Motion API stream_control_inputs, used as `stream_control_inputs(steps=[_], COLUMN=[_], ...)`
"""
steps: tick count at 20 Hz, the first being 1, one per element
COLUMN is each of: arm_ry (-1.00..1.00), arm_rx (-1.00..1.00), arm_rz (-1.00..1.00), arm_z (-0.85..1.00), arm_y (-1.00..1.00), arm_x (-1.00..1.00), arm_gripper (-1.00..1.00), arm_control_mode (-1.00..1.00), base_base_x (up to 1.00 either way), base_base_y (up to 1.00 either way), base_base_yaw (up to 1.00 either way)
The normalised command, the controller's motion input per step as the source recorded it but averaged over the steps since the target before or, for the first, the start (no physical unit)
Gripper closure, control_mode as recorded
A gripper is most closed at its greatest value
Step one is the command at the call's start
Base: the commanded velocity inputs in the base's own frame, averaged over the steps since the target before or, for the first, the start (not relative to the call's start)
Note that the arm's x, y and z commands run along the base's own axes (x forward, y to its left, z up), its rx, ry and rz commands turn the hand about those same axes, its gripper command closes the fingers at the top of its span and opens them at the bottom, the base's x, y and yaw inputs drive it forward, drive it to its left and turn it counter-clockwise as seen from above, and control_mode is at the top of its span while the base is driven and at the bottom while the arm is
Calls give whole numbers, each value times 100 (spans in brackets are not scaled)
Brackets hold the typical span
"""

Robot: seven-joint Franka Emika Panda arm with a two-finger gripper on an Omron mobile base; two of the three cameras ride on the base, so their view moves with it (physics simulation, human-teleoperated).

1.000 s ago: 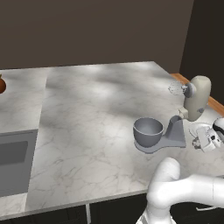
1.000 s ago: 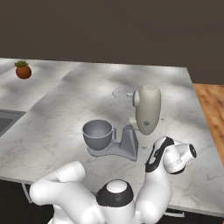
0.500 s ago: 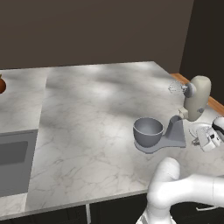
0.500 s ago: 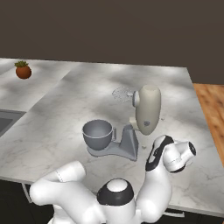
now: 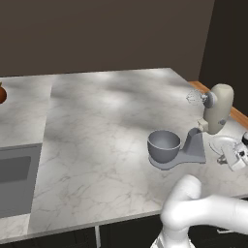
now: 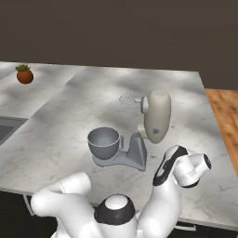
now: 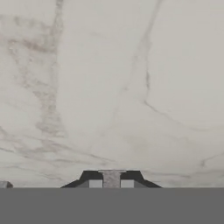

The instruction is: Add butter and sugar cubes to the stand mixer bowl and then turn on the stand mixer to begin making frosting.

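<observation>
The stand mixer (image 5: pixel 216 109) (image 6: pixel 157 116) stands near the counter's right end, its cream head tilted back and the wire whisk (image 5: pixel 194 97) lifted. On its grey base sits the grey stand mixer bowl (image 5: pixel 163 145) (image 6: pixel 103 142), which looks empty. My gripper (image 5: pixel 236 158) hangs low at the far right, over a flat white plate (image 5: pixel 220 142) beside the mixer. In the hand view the gripper (image 7: pixel 111 179) is shut on a small pale grey cube (image 7: pixel 111 176), apparently a sugar cube, just above marble. The butter is hidden.
A sink (image 5: pixel 14 177) is sunk into the counter at the far left. A small potted plant (image 6: pixel 24 74) stands at the back left. The counter ends just right of the mixer, with wooden floor (image 6: pixel 225 111) beyond. My wrist (image 6: pixel 186 169) blocks the plate in the right base view.
The jaws have closed from about half open to shut on the small cube. The arm and the mixer have hardly moved.
</observation>
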Motion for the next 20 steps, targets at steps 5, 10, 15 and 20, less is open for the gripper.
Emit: stream_control_inputs(steps=[5,10,15,20], arm_ry=[-12,-13,-7,0], arm_rx=[0,-4,-7,-9], arm_rz=[0,-1,-6,-7], arm_z=[51,58,54,52], arm_y=[26,58,75,74], arm_x=[-76,-64,-42,-10], arm_gripper=[100,100,100,100], arm_control_mode=[-100,-100,-100,-100], base_base_x=[0,0,0,0], base_base_y=[0,0,0,0], base_base_yaw=[0,0,0,0])
